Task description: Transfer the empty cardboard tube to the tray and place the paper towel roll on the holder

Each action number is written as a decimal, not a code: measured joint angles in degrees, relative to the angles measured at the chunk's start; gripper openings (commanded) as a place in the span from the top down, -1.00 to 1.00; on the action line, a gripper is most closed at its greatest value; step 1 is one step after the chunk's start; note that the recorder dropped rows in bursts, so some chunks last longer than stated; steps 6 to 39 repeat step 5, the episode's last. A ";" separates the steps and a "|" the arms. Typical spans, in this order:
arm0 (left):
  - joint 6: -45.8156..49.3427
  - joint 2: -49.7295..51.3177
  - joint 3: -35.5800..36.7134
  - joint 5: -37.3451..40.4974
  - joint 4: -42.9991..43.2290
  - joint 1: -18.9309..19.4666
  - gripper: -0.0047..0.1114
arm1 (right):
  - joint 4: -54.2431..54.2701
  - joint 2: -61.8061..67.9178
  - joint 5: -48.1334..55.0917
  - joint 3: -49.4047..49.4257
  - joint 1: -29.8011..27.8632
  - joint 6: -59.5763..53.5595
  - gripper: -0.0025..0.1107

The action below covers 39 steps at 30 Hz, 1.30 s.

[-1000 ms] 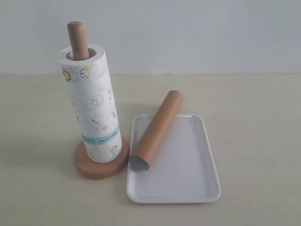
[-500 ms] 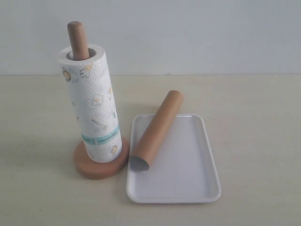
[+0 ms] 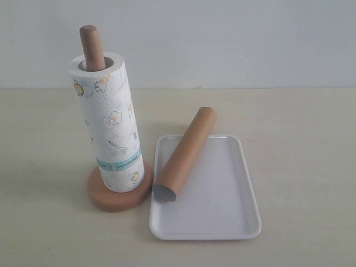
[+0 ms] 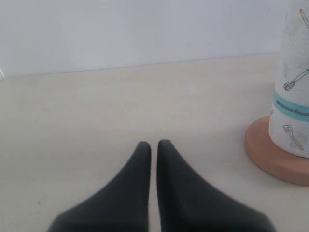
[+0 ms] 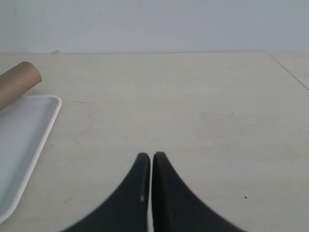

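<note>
Both halves of the task look finished. The thick white cartoon-printed paper towel roll (image 3: 108,130) stands threaded on the reddish-brown wooden disc-and-rod holder (image 3: 92,44), just beside the flat white rectangular tray (image 3: 222,200). The long plain brown cardboard tube (image 3: 186,153) lies slantwise on the tray, one end jutting past its rim. Nothing seems left to do. There is one roll, one holder, one tube and one tray. Of the two grippers, the left gripper (image 4: 153,143) and the right gripper (image 5: 148,154) are both closed on nothing, off the tray.

Looks like lab test bench: pale wood-grain tabletop (image 3: 311,167), plain white wall (image 3: 222,39) behind.
</note>
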 measured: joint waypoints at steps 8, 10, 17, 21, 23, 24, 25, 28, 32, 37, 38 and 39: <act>0.00 0.00 0.00 0.00 0.00 0.00 0.85 | 0.00 0.00 0.04 0.00 0.00 0.00 0.93; 0.00 0.00 0.00 0.00 0.00 0.00 0.85 | 0.00 0.00 0.04 0.00 0.00 0.00 0.93; 0.00 0.00 0.00 0.00 0.00 0.00 0.85 | 0.00 0.00 0.04 0.00 0.00 0.00 0.93; 0.00 0.00 0.00 0.00 0.00 0.00 0.85 | 0.00 0.00 0.04 0.00 0.00 0.00 0.93; 0.00 0.00 0.00 0.00 0.00 0.00 0.85 | 0.00 0.00 0.04 0.00 0.00 0.00 0.93; 0.00 0.00 0.00 0.00 0.00 0.00 0.85 | 0.00 0.00 0.04 0.00 0.00 0.00 0.93; 0.00 0.00 0.00 0.00 0.00 0.00 0.85 | 0.00 0.00 0.04 0.00 0.00 0.00 0.93; 0.00 0.00 0.00 0.00 0.00 0.00 0.85 | 0.00 0.00 0.04 0.00 0.00 0.00 0.93; 0.00 0.00 0.00 0.00 0.00 0.00 0.85 | 0.00 0.00 0.04 0.00 0.00 0.00 0.93; 0.00 0.00 0.00 0.00 0.00 0.00 0.85 | 0.00 0.00 0.04 0.00 0.00 0.00 0.93; 0.00 0.00 0.00 0.00 0.00 0.00 0.85 | 0.00 0.00 0.04 0.00 0.00 0.00 0.93; 0.00 0.00 0.00 0.00 0.00 0.00 0.85 | 0.00 0.00 0.04 0.00 0.00 0.00 0.93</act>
